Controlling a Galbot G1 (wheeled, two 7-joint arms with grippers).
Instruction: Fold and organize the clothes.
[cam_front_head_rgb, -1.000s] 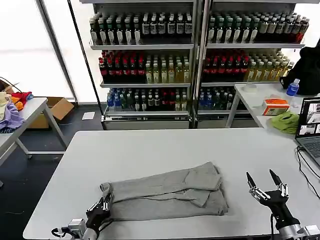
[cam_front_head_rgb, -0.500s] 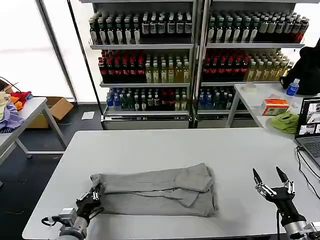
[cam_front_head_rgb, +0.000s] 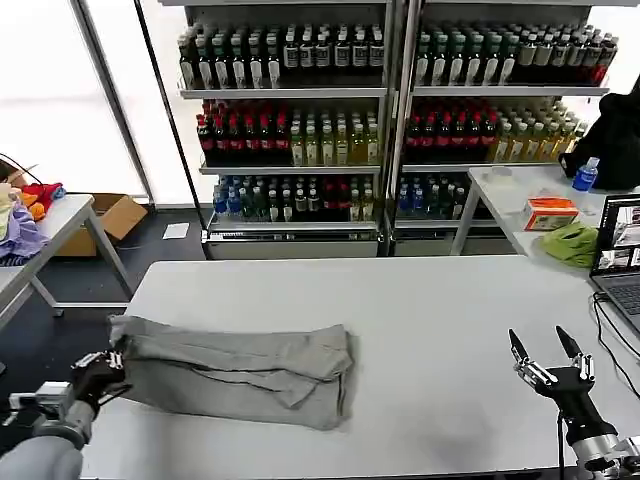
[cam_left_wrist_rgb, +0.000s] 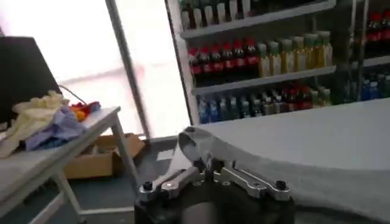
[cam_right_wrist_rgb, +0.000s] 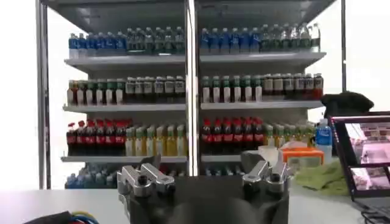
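Observation:
A light grey shirt (cam_front_head_rgb: 235, 372), folded into a long band, lies on the left part of the white table (cam_front_head_rgb: 430, 310), its left end at the table's edge. My left gripper (cam_front_head_rgb: 112, 365) is shut on that left end. In the left wrist view the gripper (cam_left_wrist_rgb: 204, 163) pinches a corner of the grey shirt (cam_left_wrist_rgb: 304, 158), which stretches away over the tabletop. My right gripper (cam_front_head_rgb: 546, 350) stands open above the table's front right corner, well away from the shirt. In the right wrist view the gripper (cam_right_wrist_rgb: 204, 169) has nothing between its spread fingers.
Drink shelves (cam_front_head_rgb: 390, 110) fill the back. A side table (cam_front_head_rgb: 50, 225) at the left holds coloured fabrics, with a cardboard box (cam_front_head_rgb: 120, 215) beneath. On the right stand a laptop (cam_front_head_rgb: 620, 250), a lime-green cloth (cam_front_head_rgb: 572, 243), an orange box (cam_front_head_rgb: 551, 212) and a blue bottle (cam_front_head_rgb: 586, 175).
My left gripper has pulled the folded shirt leftwards across the table, from the front middle to the left edge. The right gripper has risen slightly to the right and stayed open.

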